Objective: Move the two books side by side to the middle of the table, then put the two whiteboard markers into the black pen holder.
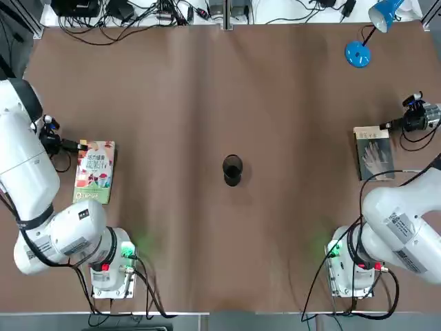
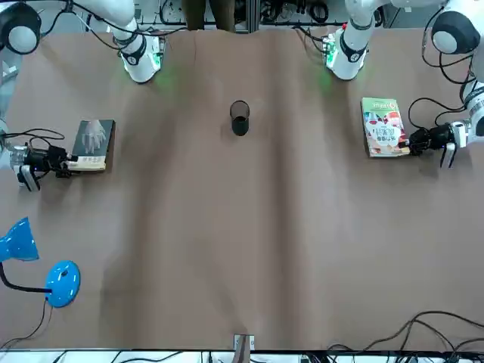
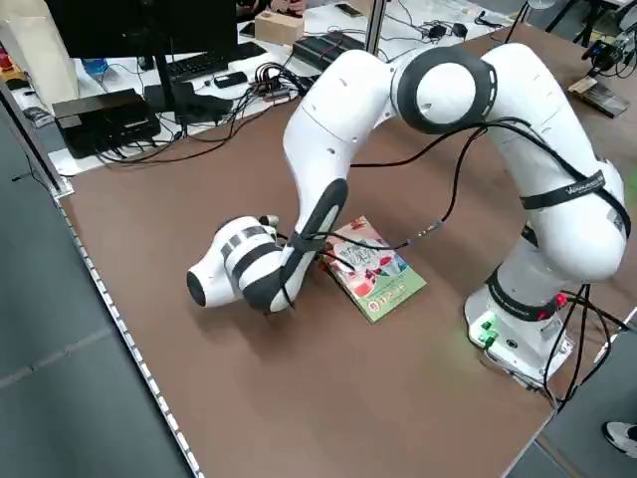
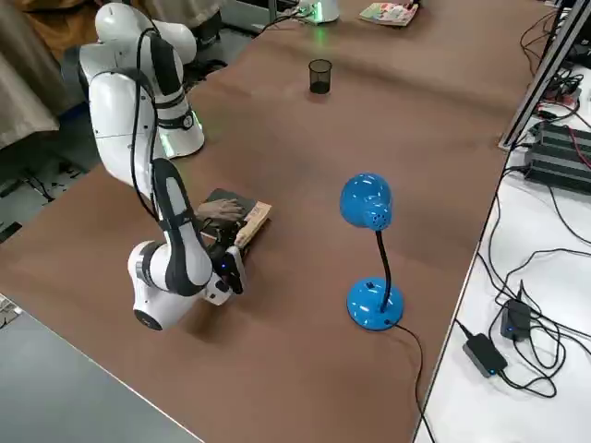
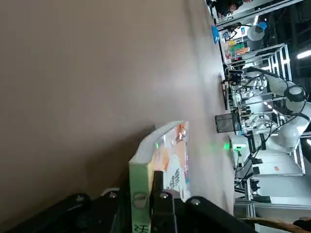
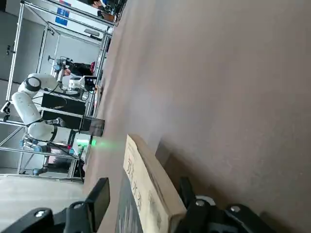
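Note:
The colourful book (image 1: 95, 172) lies flat near the table's left edge. My left gripper (image 1: 81, 146) is shut on its far edge, and the left wrist view shows the fingers (image 5: 158, 187) clamped on that book (image 5: 167, 150). The dark grey-olive book (image 1: 375, 155) with a pale hand on its cover lies near the right edge. My right gripper (image 1: 383, 127) is at that book's far edge, its jaws open on either side of the book (image 6: 146, 182). The black pen holder (image 1: 232, 170) stands upright mid-table. The whiteboard markers are out of view.
A blue desk lamp (image 1: 358, 54) stands at the far right corner of the brown table (image 1: 227, 96). Cables and electronics lie beyond the far edge. Both arm bases sit at the near edge.

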Tool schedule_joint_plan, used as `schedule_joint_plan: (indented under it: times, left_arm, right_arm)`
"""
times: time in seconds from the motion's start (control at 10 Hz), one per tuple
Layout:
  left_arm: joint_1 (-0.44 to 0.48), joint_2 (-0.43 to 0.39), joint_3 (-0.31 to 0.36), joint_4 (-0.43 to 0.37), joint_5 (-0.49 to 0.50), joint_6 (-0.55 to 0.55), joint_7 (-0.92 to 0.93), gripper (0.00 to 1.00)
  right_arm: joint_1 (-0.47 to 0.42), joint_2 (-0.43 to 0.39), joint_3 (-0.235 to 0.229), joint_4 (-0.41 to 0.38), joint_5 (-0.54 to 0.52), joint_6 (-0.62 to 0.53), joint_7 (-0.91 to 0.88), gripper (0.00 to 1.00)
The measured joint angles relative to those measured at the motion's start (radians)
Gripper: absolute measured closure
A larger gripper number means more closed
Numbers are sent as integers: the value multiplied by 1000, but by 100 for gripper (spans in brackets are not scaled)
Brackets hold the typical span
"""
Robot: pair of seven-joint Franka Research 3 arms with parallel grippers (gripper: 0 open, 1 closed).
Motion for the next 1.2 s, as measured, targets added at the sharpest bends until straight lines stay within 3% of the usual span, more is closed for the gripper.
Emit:
schedule_joint_plan:
  times: [0.4,0.8,0.9,1.2]
  left_arm:
    - [-9,-15,-2,31,-7,-149,-44,83]
    - [-54,-139,-35,39,-12,-180,-281,83]
    - [-58,-166,-50,39,-25,-183,-342,83]
    - [-76,-266,-155,77,-101,-185,-588,83]
  right_arm:
    - [-9,1,-1,0,-32,-1,0,43]
    - [-13,5,-2,2,-60,8,-2,67]
    - [-13,5,-2,3,-63,8,-2,85]
    - [-13,5,1,18,-63,6,-3,85]
